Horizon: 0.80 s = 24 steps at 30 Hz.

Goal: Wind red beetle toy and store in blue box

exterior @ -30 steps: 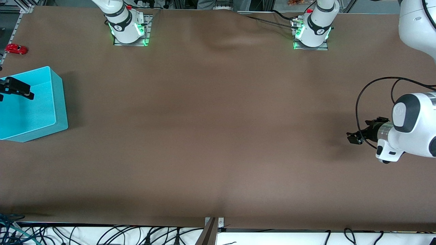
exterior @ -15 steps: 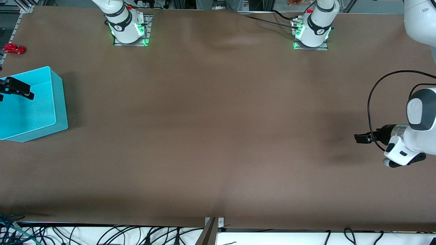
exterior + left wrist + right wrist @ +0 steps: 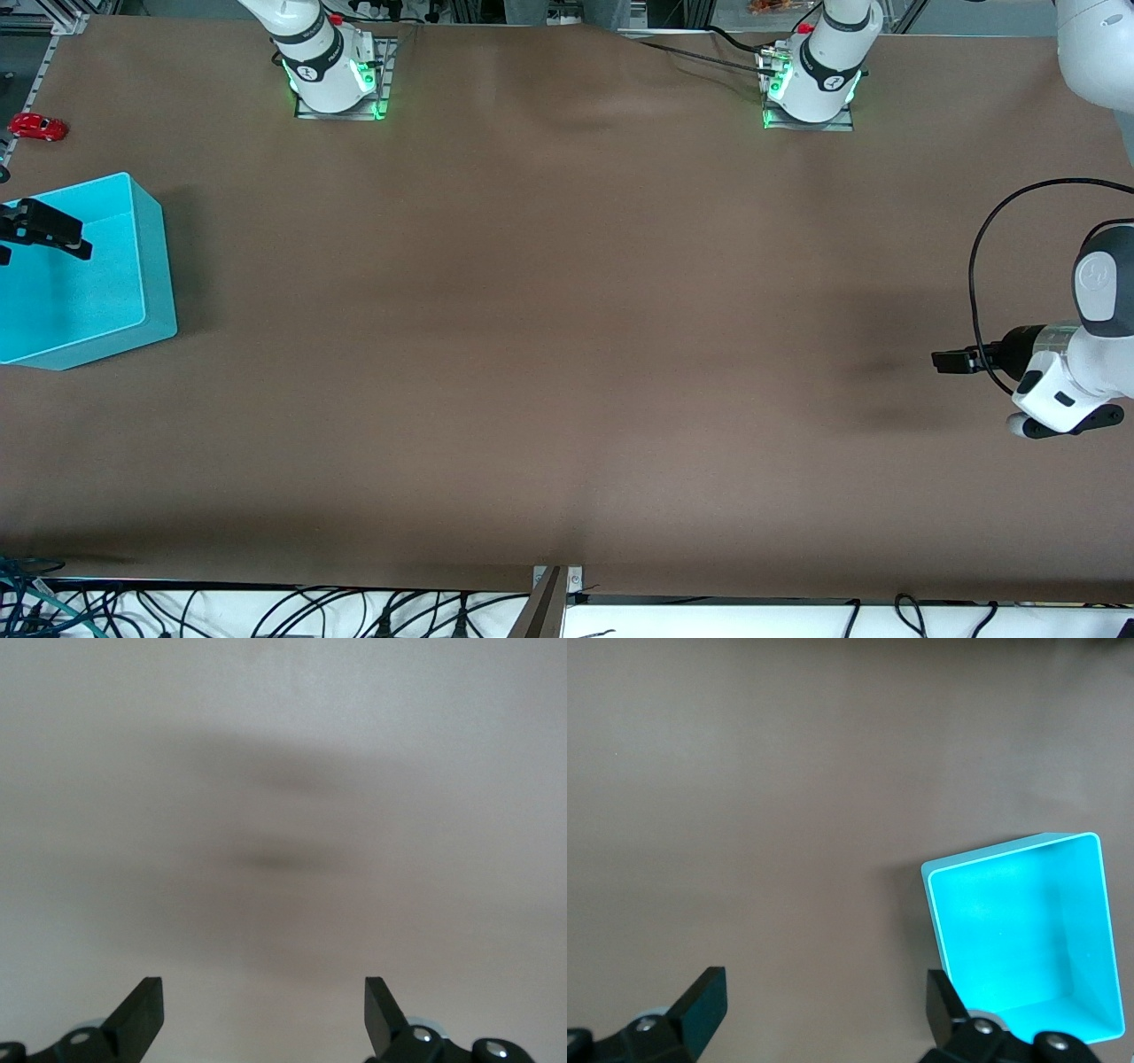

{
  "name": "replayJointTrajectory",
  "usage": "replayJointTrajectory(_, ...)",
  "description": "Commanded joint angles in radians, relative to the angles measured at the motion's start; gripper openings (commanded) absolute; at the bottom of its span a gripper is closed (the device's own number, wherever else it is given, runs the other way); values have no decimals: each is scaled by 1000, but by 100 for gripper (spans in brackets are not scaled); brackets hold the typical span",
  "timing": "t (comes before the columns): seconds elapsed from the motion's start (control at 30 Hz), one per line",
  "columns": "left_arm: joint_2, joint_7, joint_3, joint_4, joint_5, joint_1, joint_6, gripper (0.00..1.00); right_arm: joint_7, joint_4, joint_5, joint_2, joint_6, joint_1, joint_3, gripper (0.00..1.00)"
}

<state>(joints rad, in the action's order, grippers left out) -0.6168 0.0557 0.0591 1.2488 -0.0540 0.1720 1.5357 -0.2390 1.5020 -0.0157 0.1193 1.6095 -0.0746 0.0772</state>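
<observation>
Front view: red beetle toy point(image 3: 37, 127) outside blue box point(image 3: 146, 266); no writing legible.

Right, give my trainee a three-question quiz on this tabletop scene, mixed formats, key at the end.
1. True or false: the red beetle toy lies inside the blue box.
2. Which gripper is over the blue box: A) left gripper, B) right gripper?
3. Fill in: both wrist views show the fingers spread ____.

Key: 1 false, the toy sits on the table, farther from the front camera than the box. 2 B; the left gripper is over bare table at the left arm's end. 3 open.
</observation>
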Motion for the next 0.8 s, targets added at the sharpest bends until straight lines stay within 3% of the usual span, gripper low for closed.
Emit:
replayJointTrajectory(0.0,-6,-27,-10,-22,5,-3,-39,100,-8,-12,-3,-6,-52,-8,15,100)
replayJointTrajectory(0.37,-24,-30,-10,-23,13,-3,-39,100,10,0,-35,-10,-68,-8,36,100)
replayJointTrajectory(0.63,-26,-33,-8,-23,11,-6,-39,100,6,141,-159,-79,-43,-8,56,100)
replayJointTrajectory(0.77,-26,-42,-7,-25,8,-9,-39,100,-37,194,-164,-102,-43,-17,124,100)
